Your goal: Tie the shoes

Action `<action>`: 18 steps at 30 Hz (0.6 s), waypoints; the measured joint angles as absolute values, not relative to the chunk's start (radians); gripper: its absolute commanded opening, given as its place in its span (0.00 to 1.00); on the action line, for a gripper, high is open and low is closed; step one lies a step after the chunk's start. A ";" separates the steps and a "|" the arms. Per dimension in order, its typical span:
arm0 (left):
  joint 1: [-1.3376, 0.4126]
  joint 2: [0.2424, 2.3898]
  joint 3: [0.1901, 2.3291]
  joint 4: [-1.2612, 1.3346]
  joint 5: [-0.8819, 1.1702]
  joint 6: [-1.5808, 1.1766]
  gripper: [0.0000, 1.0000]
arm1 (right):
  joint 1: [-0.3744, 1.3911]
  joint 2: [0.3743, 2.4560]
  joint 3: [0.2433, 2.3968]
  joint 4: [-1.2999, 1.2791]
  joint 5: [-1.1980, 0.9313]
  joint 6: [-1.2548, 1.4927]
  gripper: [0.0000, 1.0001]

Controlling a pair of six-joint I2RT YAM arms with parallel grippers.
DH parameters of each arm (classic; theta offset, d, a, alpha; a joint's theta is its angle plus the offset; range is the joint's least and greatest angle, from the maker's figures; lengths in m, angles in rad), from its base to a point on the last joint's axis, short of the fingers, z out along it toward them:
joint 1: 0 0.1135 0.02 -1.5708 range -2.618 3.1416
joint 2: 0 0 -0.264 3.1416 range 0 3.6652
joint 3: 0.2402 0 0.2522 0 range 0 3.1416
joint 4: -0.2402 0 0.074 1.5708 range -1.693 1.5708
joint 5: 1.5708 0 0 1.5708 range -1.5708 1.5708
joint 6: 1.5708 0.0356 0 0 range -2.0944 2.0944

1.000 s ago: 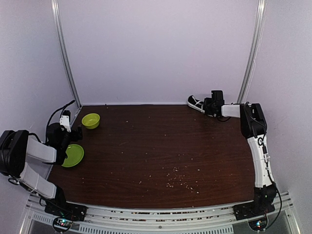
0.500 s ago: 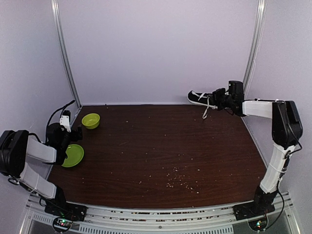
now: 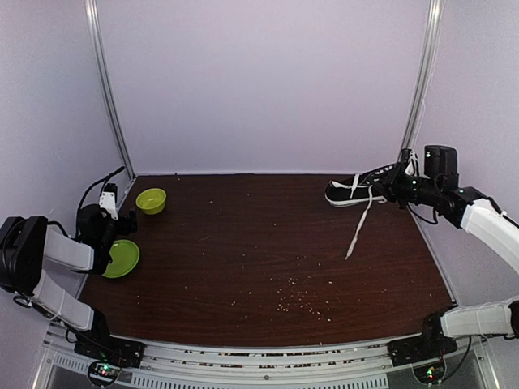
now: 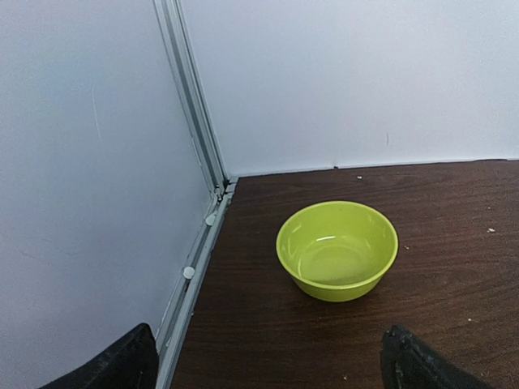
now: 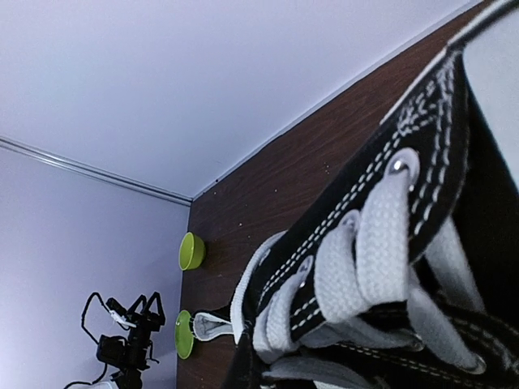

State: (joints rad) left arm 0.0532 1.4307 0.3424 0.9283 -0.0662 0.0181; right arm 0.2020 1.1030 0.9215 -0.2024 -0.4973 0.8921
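At far right, my right gripper (image 3: 399,185) is clamped on the sneaker (image 3: 353,193), while my left gripper (image 4: 272,363) stands wide apart near the green bowl (image 4: 336,251).

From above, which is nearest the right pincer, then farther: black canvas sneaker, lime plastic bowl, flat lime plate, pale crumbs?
From the right pincer:
1. Black canvas sneaker, in its grip, far right.
2. Pale crumbs, near middle.
3. Lime plastic bowl, far left.
4. Flat lime plate, near left.
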 measured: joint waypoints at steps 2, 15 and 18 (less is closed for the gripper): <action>0.053 1.431 0.342 0.928 -0.067 0.018 0.98 | 0.200 1.039 0.905 -0.235 -0.501 0.852 0.00; 0.053 1.431 0.342 0.928 -0.067 0.018 0.98 | 0.485 0.898 0.628 -0.331 -0.582 0.680 0.00; 0.053 1.431 0.342 0.928 -0.066 0.018 0.98 | 0.558 0.953 0.625 -0.305 -0.618 0.628 0.00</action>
